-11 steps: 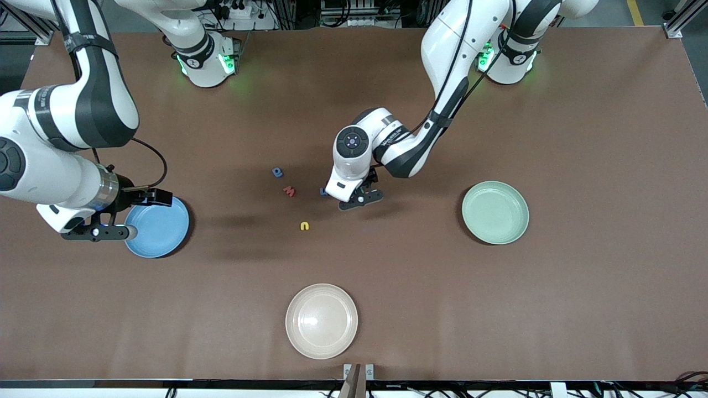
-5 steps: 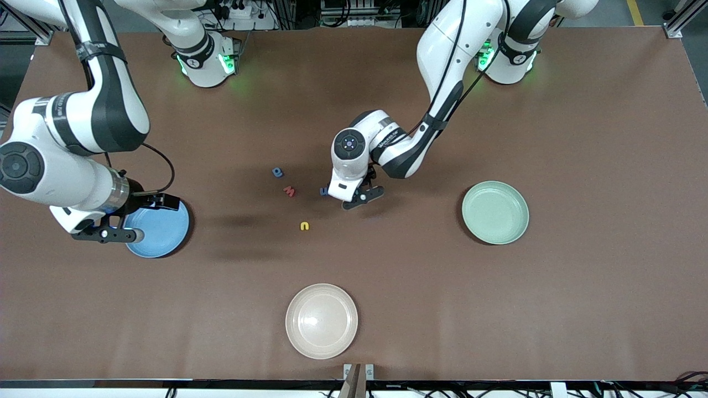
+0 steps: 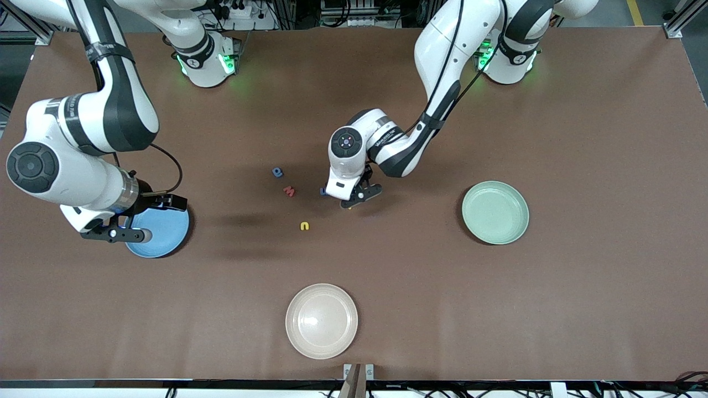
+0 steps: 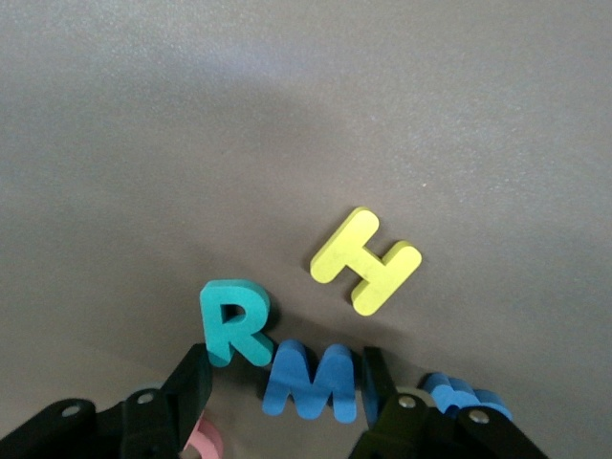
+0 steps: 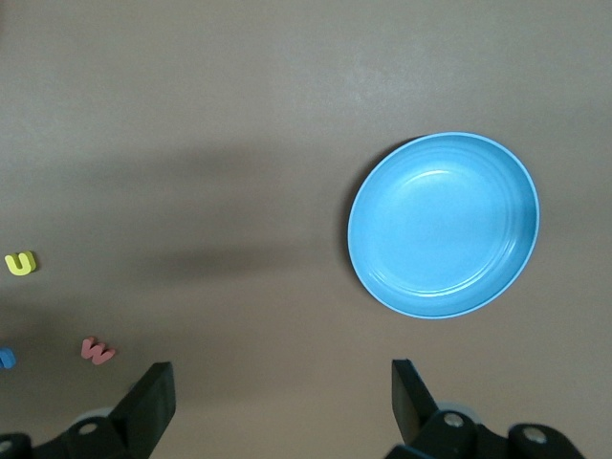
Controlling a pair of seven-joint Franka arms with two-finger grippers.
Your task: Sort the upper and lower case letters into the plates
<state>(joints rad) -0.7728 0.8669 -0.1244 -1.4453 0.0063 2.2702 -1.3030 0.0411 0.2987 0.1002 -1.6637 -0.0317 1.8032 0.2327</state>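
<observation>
Left wrist view shows my left hand point(image 4: 287, 406) low over the table point(image 4: 287, 115), fingers point(image 4: 191, 382) apart on either side of a blue M point(image 4: 311, 382), beside a teal R point(image 4: 232, 320) and yellow H point(image 4: 366, 261). My right hand point(image 5: 282, 406) hangs open over the blue plate point(image 3: 161, 229); the mint green plate point(image 3: 495, 213) lies toward the left arm's end.

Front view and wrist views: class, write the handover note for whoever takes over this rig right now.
Left gripper: open, low at the table, fingers either side of the blue M, not gripping it yet.
Right gripper: open, empty, waiting over the blue plate's edge.
Things: the mint green plate is toward the left arm's end. The teal R, yellow H and the other letters lie on the table between the plates.
Done: nothing, all three plates are empty.
Left: sort every letter.
</observation>
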